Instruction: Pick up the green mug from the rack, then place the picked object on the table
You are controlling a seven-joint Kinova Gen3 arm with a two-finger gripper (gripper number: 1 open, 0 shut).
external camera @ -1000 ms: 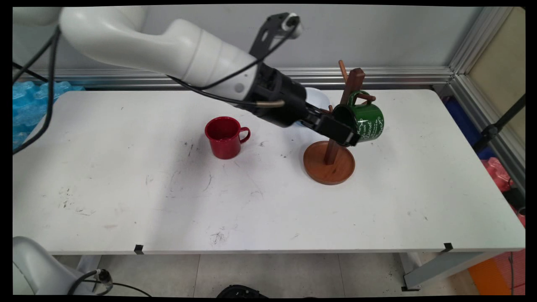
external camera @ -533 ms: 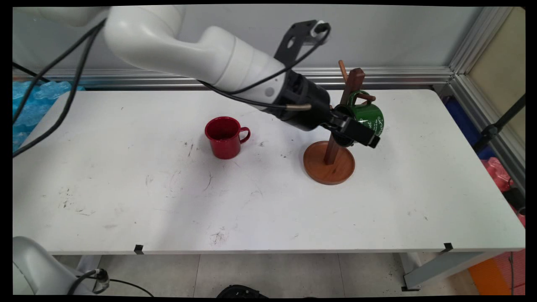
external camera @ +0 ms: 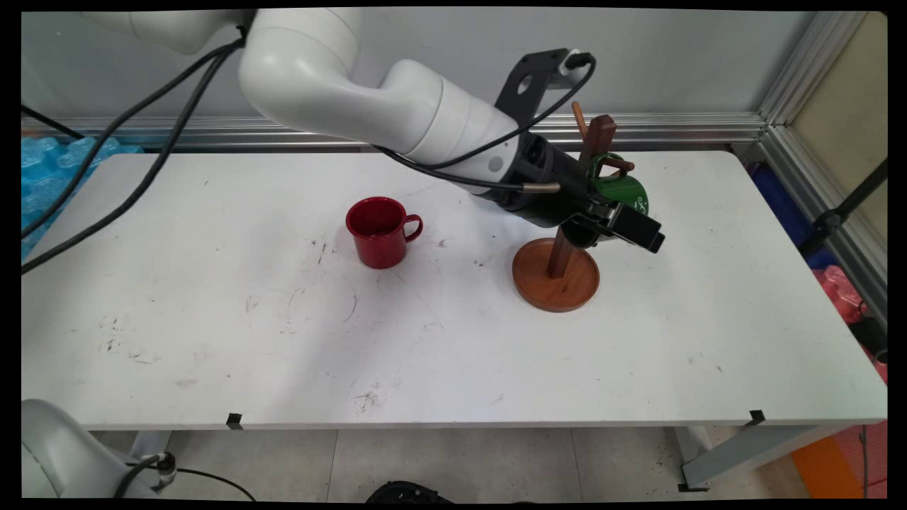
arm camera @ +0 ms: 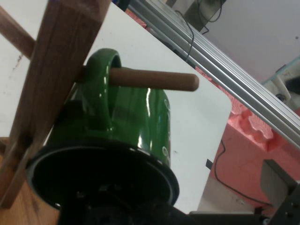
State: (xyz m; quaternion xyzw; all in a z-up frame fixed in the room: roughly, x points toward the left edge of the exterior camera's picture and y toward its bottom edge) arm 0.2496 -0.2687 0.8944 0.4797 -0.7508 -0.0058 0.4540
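My hand [external camera: 627, 230] sits at the green mug [external camera: 627, 191], which hangs by its handle on a peg [arm camera: 154, 79] of the wooden rack [external camera: 556, 273]. Fingers spread, one each side of the mug's rim. Red mug [external camera: 379, 230] stands well apart on the bench [external camera: 212, 319].

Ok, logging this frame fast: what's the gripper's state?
Gripper: open, its fingers either side of the rim of the green mug, which hangs by its handle on the rack's peg.

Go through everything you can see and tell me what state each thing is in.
green mug: hung by its handle on a peg, tipped sideways.
mug tree: upright on the table, holding one mug.
red mug: upright, empty, standing apart.
gripper: at the green mug's rim; fingers open.
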